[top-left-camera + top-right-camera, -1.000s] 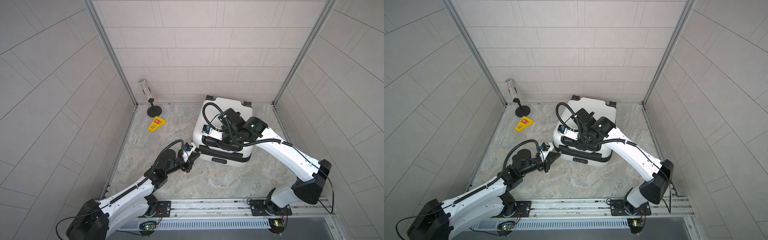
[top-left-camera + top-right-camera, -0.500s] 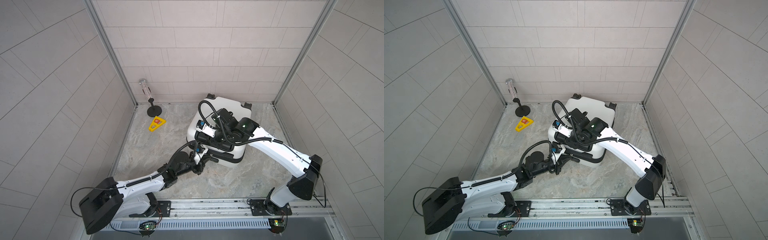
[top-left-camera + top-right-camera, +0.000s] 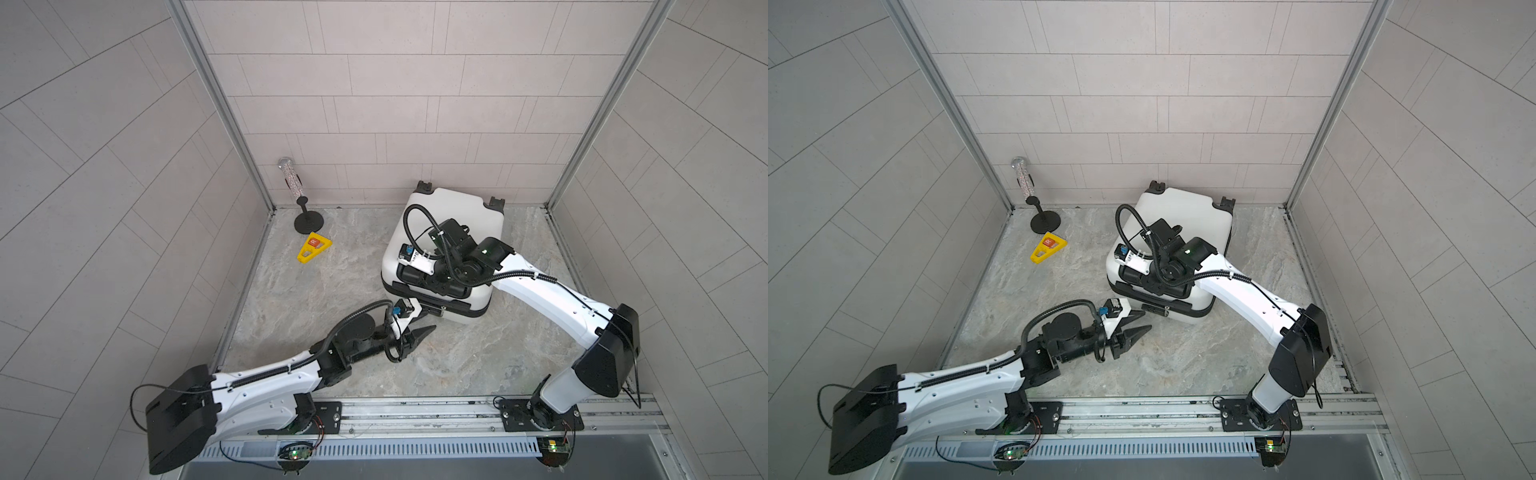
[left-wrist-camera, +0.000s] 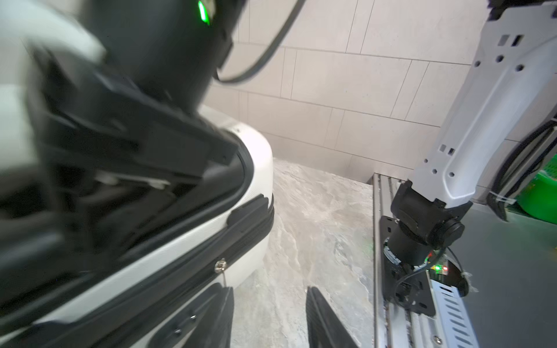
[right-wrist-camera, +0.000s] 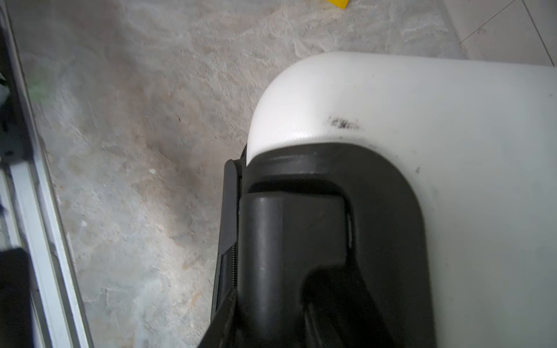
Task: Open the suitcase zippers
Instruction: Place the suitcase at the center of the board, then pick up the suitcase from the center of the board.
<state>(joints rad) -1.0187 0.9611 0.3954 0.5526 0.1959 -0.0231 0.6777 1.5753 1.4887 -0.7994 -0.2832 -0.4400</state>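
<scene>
The white suitcase [image 3: 457,220] [image 3: 1187,216] lies flat at the back right of the floor, wheels toward the back wall. Its black zipper band [image 3: 467,308] [image 4: 251,224] runs along the near side, and a small silvery pull [image 4: 221,265] hangs on it. My left gripper [image 3: 430,319] [image 3: 1147,320] [image 4: 269,296] is open just in front of that side, one finger [image 4: 221,304] beside the pull, nothing between the fingers. My right gripper [image 3: 432,282] [image 3: 1152,284] [image 5: 289,316] reaches down over the case, shut on its black handle [image 5: 271,241].
A yellow wedge-shaped piece [image 3: 313,247] and a black stand with a glittery tube [image 3: 297,195] sit at the back left. Tiled walls close three sides. The metal rail [image 3: 415,409] carrying both arm bases runs along the front edge.
The right arm has shifted the suitcase a little and turned it slightly. My left arm reached in to the case's near side, and its gripper went from shut to open.
</scene>
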